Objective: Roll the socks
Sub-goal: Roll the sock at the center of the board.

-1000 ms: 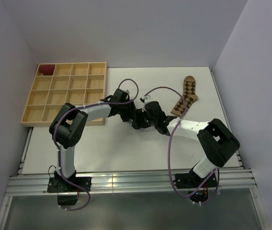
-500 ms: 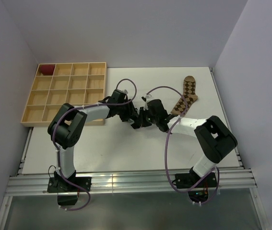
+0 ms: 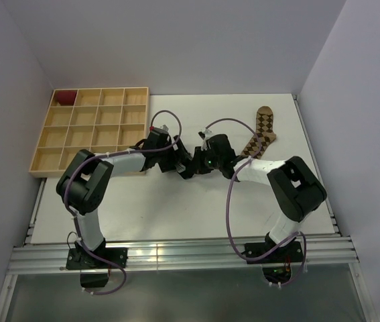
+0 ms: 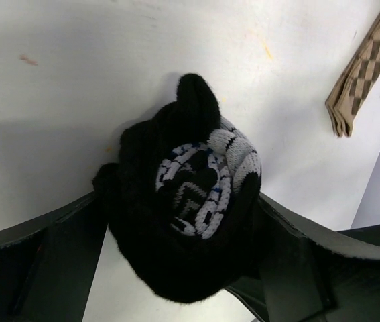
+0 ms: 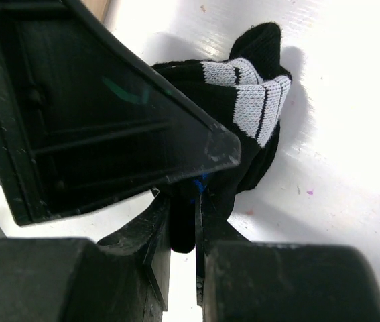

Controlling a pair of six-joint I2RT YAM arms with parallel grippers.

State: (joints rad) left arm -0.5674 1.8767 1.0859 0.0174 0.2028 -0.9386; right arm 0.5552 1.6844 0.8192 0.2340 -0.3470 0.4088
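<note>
Left arm: the elbow is raised at the table's 8 o'clock and the forearm runs toward 3 o'clock, putting the left gripper (image 4: pixel 183 215) at the middle of the white table (image 3: pixel 176 215). Its jaws stand wide apart. The rolled black sock with grey-white and blue patches (image 4: pixel 196 181) sits between the fingers (image 4: pixel 49 261), resting on the table. Whether the fingers press on it cannot be told.

Right arm: the elbow is at 4 o'clock and the forearm reaches toward 9 o'clock, so the right gripper (image 5: pixel 183 228) meets the left one nose to nose. Its jaws are nearly closed and pinch a fold of the black sock.

The tan sock with brown argyle diamonds (image 3: pixel 261 133) lies flat at 2 o'clock from the grippers, apart from both.

Container: the compartmented pale wooden tray (image 3: pixel 92 117) lies at the table's 10 o'clock. A small dark red bundle (image 3: pixel 64 98) sits in its 11 o'clock corner compartment.
</note>
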